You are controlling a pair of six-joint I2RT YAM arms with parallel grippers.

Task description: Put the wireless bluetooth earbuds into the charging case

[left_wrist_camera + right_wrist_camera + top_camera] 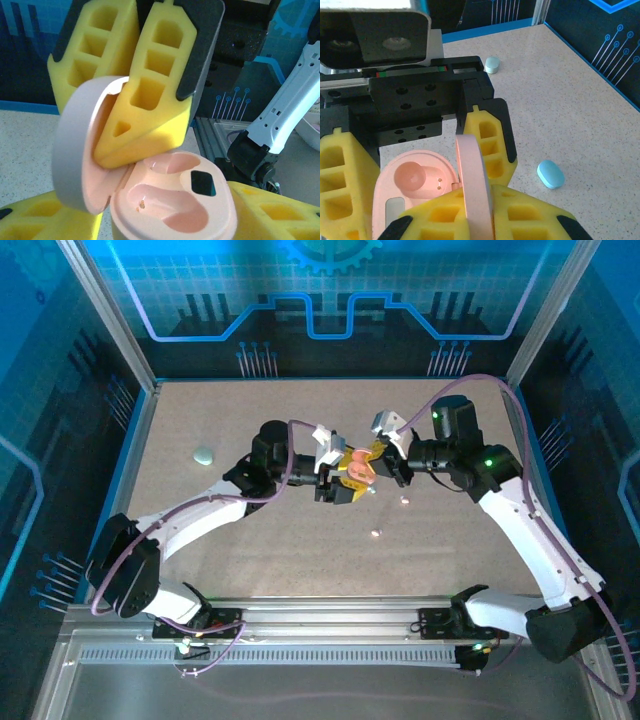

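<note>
Right fingers pinch the lid of the pink charging case, propping it open for loading. Left fingers flank its base; I cannot tell if they clamp. Two earbuds lie on the bench, near side.

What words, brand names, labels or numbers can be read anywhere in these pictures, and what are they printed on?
No readable text in any view.
Pink charging case: no brand or label; its small dark window is blank.
Pale blue oval case: plain.
Back wall: drawn circuit lines and a gear, no letters or numbers.
</note>
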